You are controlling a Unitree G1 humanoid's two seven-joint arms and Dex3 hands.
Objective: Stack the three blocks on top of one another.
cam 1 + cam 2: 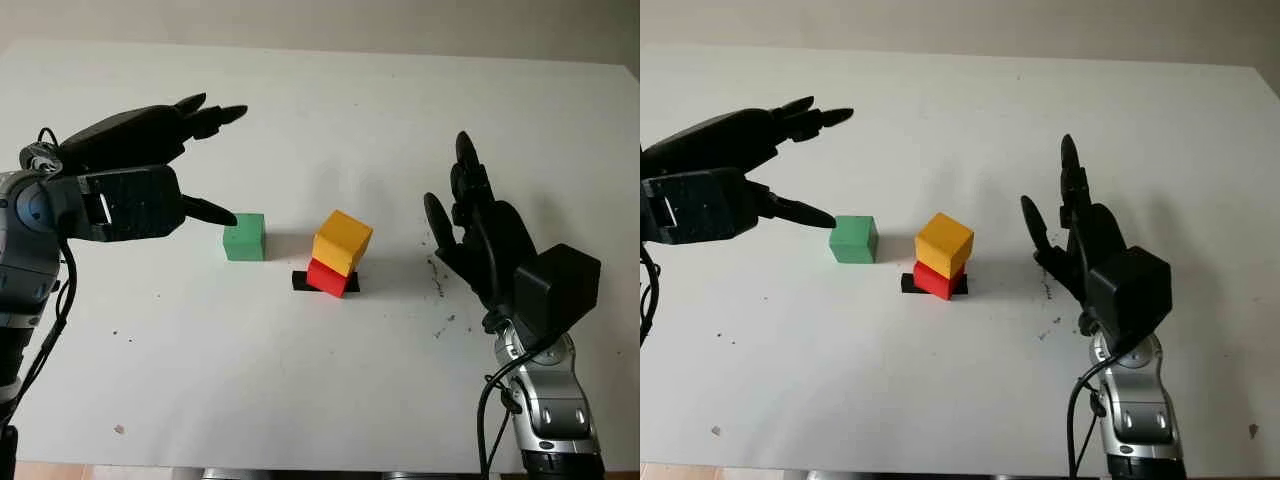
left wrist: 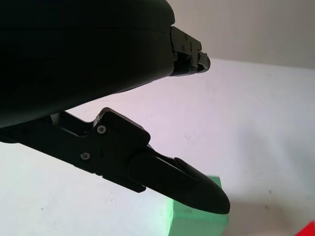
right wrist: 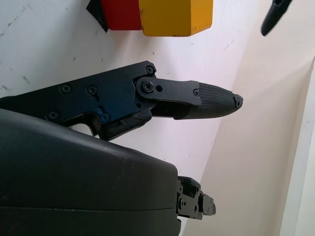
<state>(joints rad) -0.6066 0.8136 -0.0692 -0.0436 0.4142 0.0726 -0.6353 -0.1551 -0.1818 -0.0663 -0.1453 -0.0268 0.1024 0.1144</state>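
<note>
I hold left hand [image 1: 150, 185] open, empty, just left of green block [image 1: 244, 237], not yet lined up for pickup. Yellow block [image 1: 342, 241] sits on red block [image 1: 330, 277]. Right hand [image 1: 480, 235] open, empty, right of green block, clear of stack.

On the white desk [image 1: 970, 400], a yellow block [image 1: 944, 243] sits skewed atop a red block [image 1: 936, 281], which rests on a small black pad [image 1: 910, 283]. A green block [image 1: 854, 240] stands apart beside them. The left hand [image 1: 735, 185] is open, one fingertip just beside the green block. The right hand [image 1: 1085, 245] is open, near the stack's other side.
</note>
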